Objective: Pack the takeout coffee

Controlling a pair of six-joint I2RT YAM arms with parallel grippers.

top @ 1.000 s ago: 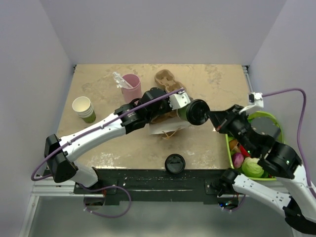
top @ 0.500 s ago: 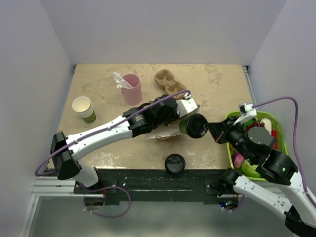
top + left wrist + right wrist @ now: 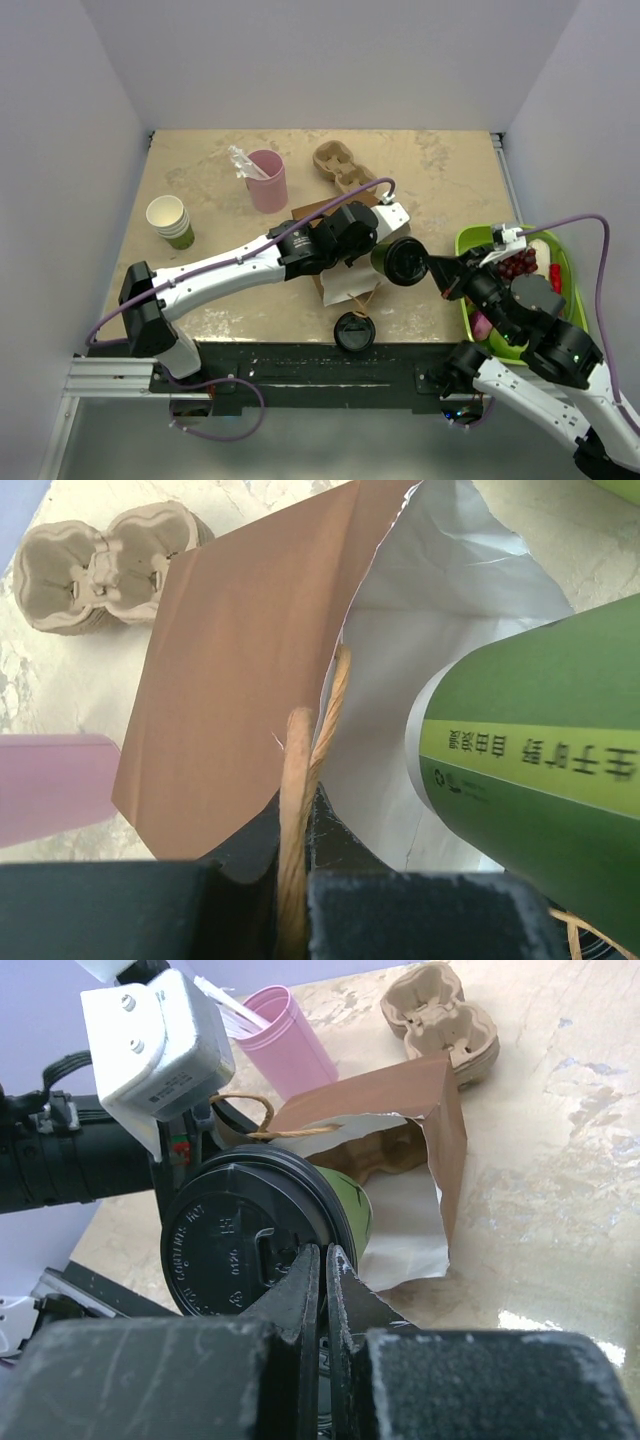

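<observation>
Your right gripper [image 3: 322, 1260] is pinched tight on the lid [image 3: 225, 1250] of the coffee [image 3: 352, 1208], which hangs sideways with its base at the open mouth of the bag [image 3: 400, 1095]. Your left gripper [image 3: 297, 880] is clamped on the bag's handle [image 3: 318, 730].

The cup's [image 3: 530, 770] pale-green band bears dark East Asian characters and a small recycling sign; the lid's [image 3: 225, 1250] raised lettering is partly readable.
</observation>
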